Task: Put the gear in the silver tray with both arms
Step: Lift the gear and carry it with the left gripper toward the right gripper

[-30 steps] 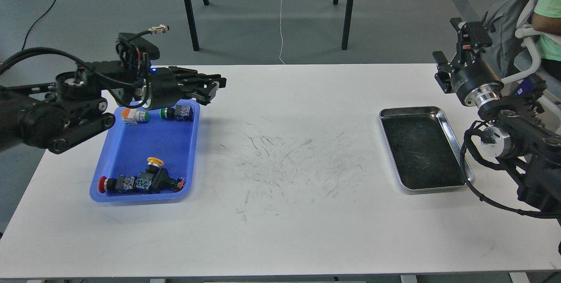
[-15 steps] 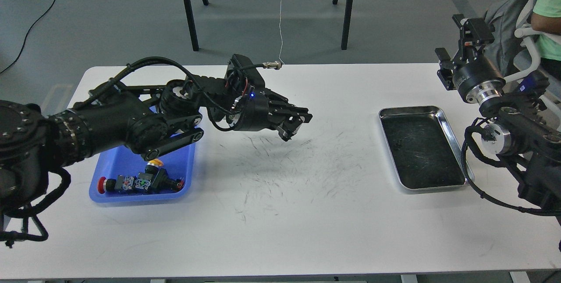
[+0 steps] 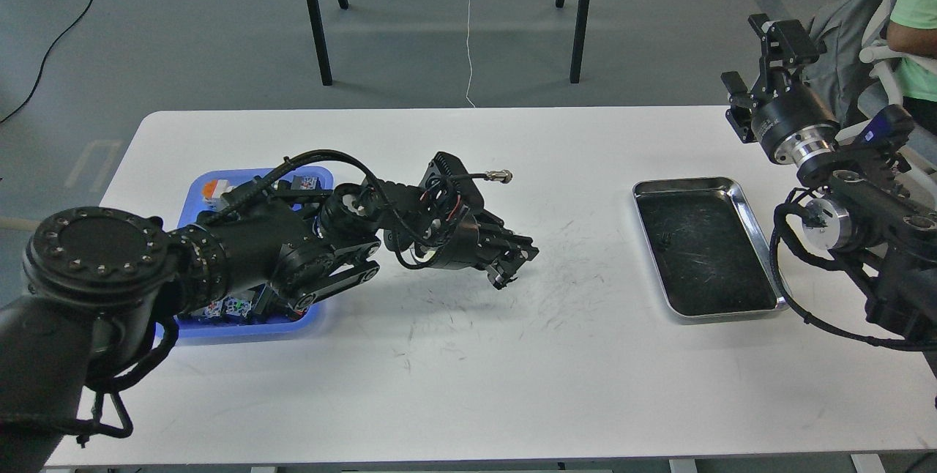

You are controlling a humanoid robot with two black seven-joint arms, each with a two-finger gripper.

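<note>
Blue tray (image 3: 192, 190) lies hidden mostly behind the left arm (image 3: 293, 253), whose pincer (image 3: 512, 268) grip I cannot tell.

Single head view, forward and downward

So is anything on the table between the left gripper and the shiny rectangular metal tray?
Nothing visible does. Between the left gripper and the shiny rectangular silver metal tray lies only bare, scuffed white table. The blue plastic tray sits behind the gripper, on the far side from the silver one.

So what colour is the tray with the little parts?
Blue tray, seen from the head view, partly hidden behind the left arm.
</note>
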